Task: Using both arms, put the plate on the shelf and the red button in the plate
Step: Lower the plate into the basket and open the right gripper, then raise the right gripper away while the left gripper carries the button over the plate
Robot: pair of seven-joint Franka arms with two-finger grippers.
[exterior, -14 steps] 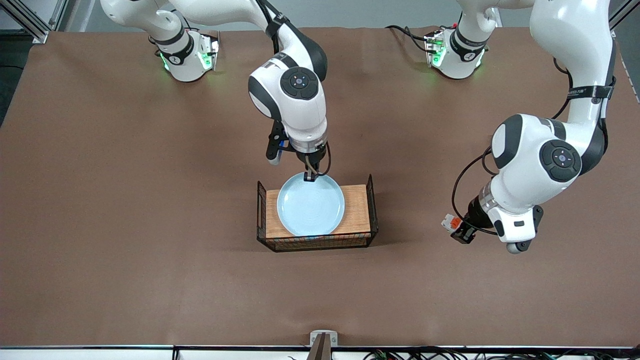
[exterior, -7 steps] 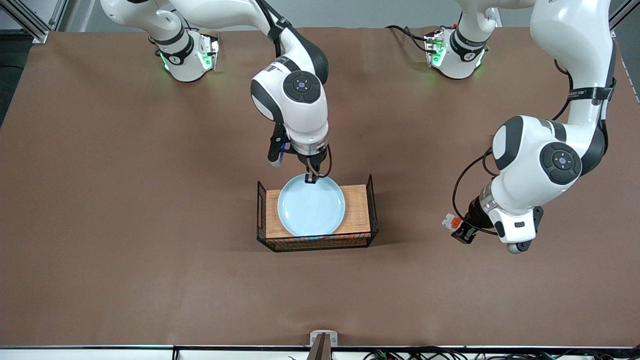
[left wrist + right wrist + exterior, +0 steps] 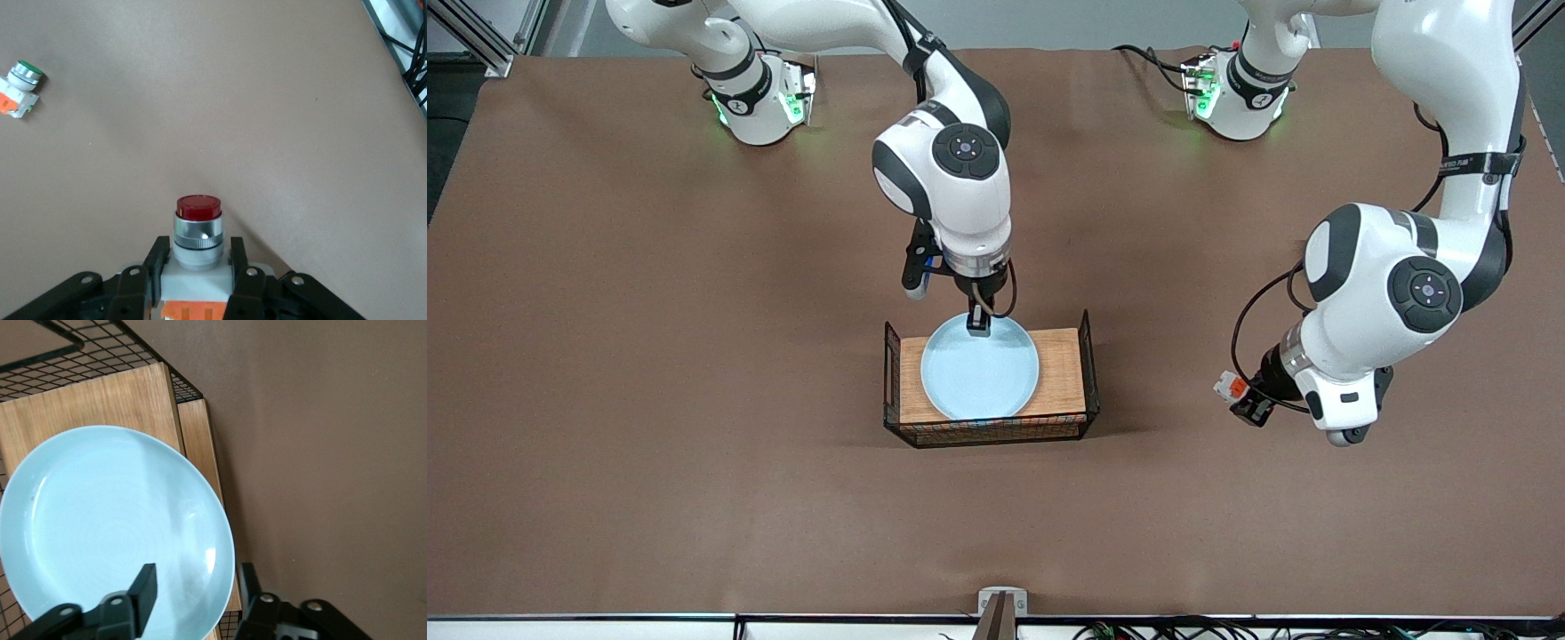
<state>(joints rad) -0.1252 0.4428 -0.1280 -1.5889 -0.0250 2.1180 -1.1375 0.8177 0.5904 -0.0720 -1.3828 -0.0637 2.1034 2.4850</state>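
Note:
The pale blue plate [image 3: 979, 366] lies flat on a wooden board [image 3: 1063, 373] inside a black wire basket [image 3: 1088, 342] at mid-table. My right gripper [image 3: 978, 322] is open and straddles the plate's rim on the side farther from the front camera. In the right wrist view one finger [image 3: 143, 590] stands over the plate [image 3: 113, 527], the second off its edge, my right gripper [image 3: 195, 587] touching nothing. My left gripper [image 3: 1249, 409] hangs over bare table toward the left arm's end, shut on the red button [image 3: 1230, 388]. The left wrist view shows the red button [image 3: 197, 230], cap pointing outward, clamped in my left gripper [image 3: 197, 253].
A second push-button unit with a green cap [image 3: 20, 87] lies on the table, seen only in the left wrist view. The basket's wire walls [image 3: 147, 350] stand up at both short ends of the board. Brown table surface surrounds the basket.
My right gripper has opened and let go of the plate's rim; the plate now rests on the board. The left arm has barely shifted, the red button in it throughout.

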